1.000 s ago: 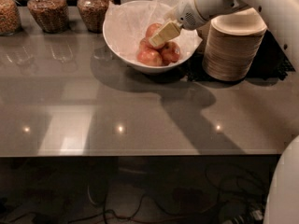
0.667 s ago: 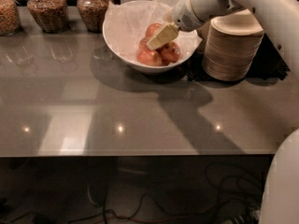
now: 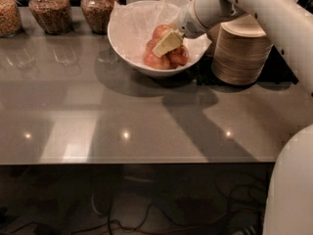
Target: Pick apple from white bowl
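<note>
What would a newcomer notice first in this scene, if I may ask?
The white robot arm reaching in from the upper right draws the eye, its gripper down in the white bowl at the back of the grey counter, right over the pile of red apples. Just right of the bowl stands a tall stack of tan disposable bowls, and glass jars line the back left edge.
</note>
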`<state>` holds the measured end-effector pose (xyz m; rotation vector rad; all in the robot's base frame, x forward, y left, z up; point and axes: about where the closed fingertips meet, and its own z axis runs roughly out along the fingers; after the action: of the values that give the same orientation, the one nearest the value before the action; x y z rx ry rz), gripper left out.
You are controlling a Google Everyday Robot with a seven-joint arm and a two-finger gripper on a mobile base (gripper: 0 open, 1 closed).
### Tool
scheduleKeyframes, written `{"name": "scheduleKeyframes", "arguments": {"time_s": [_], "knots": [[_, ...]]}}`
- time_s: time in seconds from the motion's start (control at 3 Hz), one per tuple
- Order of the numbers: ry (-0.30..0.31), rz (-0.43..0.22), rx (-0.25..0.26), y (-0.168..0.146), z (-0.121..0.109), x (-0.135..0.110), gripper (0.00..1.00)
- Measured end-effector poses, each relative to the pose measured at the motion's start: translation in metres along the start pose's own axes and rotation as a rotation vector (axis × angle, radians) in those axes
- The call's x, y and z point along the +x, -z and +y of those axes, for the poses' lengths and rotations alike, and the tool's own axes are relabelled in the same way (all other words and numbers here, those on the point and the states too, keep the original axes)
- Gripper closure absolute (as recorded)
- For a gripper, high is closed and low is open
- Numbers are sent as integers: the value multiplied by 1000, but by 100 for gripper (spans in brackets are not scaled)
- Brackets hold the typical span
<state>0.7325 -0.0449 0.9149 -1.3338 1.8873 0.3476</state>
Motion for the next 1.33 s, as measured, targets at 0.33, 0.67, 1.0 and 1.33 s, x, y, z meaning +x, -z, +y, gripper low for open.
{"name": "scheduleKeyframes", "arguments": {"time_s": [0.33,0.67,1.0,1.33], "knots": [[-7,6,3,-2,-1,3,53],[-9,3,19,6,-2,3,76],[11,-26,36,32,1,-2,98],[60,-74,39,67,19,-4,100]]}}
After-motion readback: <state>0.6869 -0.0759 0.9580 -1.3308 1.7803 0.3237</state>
